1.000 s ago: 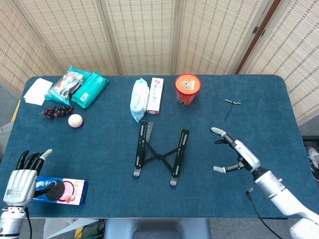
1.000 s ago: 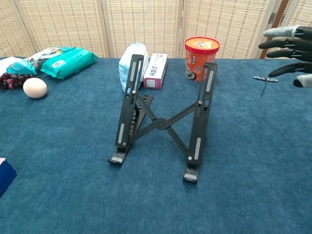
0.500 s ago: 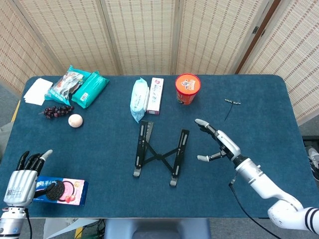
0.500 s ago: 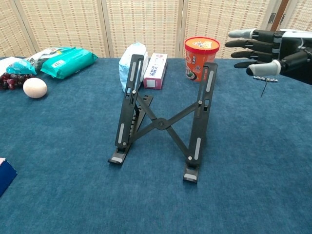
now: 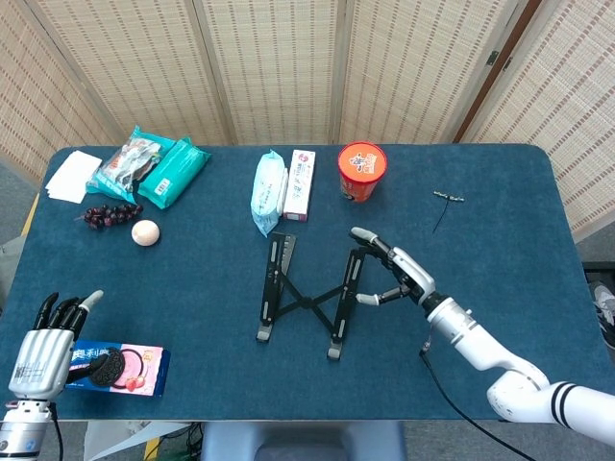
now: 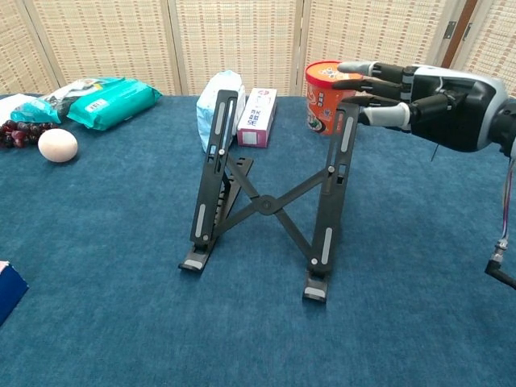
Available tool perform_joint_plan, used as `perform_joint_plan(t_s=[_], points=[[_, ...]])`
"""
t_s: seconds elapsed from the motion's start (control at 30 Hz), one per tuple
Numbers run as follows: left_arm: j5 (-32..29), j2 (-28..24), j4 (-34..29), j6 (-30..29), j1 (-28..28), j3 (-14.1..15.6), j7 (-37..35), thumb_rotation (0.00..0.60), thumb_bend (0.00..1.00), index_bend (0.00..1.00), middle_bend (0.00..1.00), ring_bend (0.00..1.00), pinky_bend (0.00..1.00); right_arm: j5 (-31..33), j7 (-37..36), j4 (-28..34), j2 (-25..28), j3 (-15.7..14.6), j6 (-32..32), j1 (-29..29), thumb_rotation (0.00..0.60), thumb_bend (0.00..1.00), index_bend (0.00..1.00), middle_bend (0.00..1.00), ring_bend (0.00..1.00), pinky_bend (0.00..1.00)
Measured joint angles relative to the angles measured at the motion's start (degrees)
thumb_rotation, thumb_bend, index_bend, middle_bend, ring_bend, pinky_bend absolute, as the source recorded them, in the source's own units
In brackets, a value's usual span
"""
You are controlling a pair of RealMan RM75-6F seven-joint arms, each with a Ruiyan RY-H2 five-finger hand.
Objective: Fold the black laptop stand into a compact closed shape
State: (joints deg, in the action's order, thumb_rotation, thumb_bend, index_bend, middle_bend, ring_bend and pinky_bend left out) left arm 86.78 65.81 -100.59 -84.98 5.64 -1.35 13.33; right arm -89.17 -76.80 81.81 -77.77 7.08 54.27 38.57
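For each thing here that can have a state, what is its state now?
laptop stand: unfolded, standing on the table.
right hand: fingers spread, beside the stand's right rail, holding nothing.
left hand: by the cookie box, holding nothing.
cup: upright, lid on.

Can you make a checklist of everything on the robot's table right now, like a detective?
Surface: blue table.
Job's thing: black laptop stand propped open, unfolded.
Clutter: orange cup, wipes pack, white box, teal packets, grapes, egg, cookie box, small tool.
Hands: right hand open beside the stand's right rail; left hand at the near-left edge, holding nothing.
Cables: thin cable under the right arm.
Surroundings: woven screens.
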Motion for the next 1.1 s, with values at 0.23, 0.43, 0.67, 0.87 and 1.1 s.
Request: perform_joint_plan(t_s=[0.23,0.43,0.67,0.87,1.1], points=[[-0.1,-0.1,0.0,-0.2,-0.2,0.1,-0.1,0.6,0.14,0.12,0.21,0.16,0.03,-3.4,-6.7,-0.6,-0.9,-1.5,2.4,1.0,0.6,0.01,0.0,0.16,0.03,0.18],[-0.2,0.0,0.2,-0.1,-0.3,0.2,-0.3,0.6,0.14,0.12,0.21,0.16,0.03,-7.1,-10.2,0.6,0.1,-3.7,6.1,1.3,0.6,0.01,0.0,0.16,0.03,0.18],[0.0,0.1,0.3,0.1,-0.2,0.3,-0.4,0.6,0.14,0.12,0.21,0.16,0.03,-11.0,-10.4,4.8,2.2,-6.2,10.8,1.2,0.6,0.01,0.0,0.16,0.03,0.18],[0.1,0.1,0.3,-0.1,-0.4,0.4,-0.4,0.6,0.14,0.12,0.21,0.16,0.03,-14.4,-7.6,9.3,3.7,-8.5,12.9,1.5,0.6,0.01,0.0,0.16,0.03,0.18],[0.2,0.1,0.5,-0.4,-0.7,0.6,-0.9,0.6,0.14,0.12,0.21,0.16,0.03,-16.0,-3.0,13.8,4.7,-10.9,14.1,1.7,0.6,0.01,0.0,0.16,0.03,0.18]])
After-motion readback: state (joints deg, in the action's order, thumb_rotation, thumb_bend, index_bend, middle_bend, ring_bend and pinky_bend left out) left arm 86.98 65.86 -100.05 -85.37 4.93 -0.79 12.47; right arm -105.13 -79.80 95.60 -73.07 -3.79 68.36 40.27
